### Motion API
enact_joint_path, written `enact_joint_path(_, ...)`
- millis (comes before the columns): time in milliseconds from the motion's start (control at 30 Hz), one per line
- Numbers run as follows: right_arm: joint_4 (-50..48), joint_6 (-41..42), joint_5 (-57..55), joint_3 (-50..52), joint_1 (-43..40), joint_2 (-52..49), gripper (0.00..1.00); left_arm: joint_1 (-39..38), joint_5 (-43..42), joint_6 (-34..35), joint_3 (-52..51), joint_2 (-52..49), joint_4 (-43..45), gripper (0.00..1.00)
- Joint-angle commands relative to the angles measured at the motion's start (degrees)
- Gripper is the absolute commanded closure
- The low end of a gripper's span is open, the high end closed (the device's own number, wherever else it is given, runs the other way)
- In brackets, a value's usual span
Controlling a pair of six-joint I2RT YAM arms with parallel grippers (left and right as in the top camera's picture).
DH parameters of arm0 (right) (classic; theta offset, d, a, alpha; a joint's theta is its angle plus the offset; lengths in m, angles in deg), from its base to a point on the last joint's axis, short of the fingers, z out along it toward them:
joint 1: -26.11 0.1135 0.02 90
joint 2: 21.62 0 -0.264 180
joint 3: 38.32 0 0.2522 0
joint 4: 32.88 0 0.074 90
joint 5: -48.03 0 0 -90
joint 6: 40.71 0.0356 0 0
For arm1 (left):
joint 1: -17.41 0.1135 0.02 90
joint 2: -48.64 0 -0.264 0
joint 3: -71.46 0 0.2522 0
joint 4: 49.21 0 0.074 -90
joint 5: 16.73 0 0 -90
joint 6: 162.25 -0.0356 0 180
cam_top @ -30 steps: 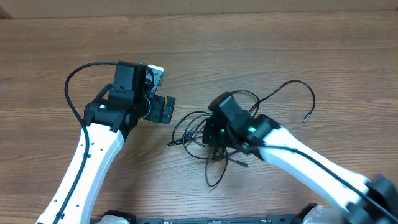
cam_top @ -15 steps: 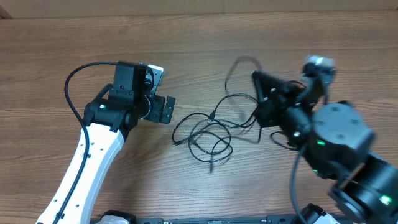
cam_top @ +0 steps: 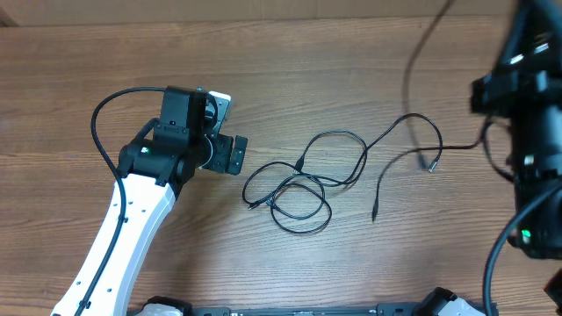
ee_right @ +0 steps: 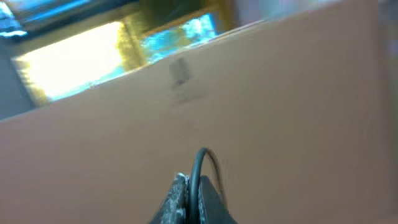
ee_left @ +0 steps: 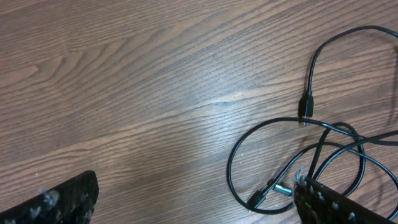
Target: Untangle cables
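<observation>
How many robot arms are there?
2. The left arm reaches over the table's left side, left gripper open beside the cables. The right arm is up high at the right edge, right gripper pinching a cable.

cables on table, left hand near, to their left; right hand seemingly aloft, far right

Soft, even light leaves the thin black cables only faint shadows on the brown wood-grain table, while the right wrist view is badly motion-blurred.
</observation>
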Motion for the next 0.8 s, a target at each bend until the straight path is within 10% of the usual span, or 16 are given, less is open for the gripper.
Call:
enact_joint_path(0, -5.66, -18.53, -23.21, -0.90, -1.64, -2.19, 0.96, 0.24, 0.35, -1.51, 0.50, -0.28, 0.04, 0.00)
enact_joint_path(467, -5.42, -21.90, -22.27, -0.76, -47.87, -14.12, 0.96, 0.24, 0.35, -1.53, 0.50, -0.28, 0.04, 0.00)
enact_joint_path(767, 14.75, 6.62, -5.18, -0.66, -64.94, -23.26, 0.96, 0.24, 0.37, -1.53, 0.50, -0.28, 0.04, 0.00)
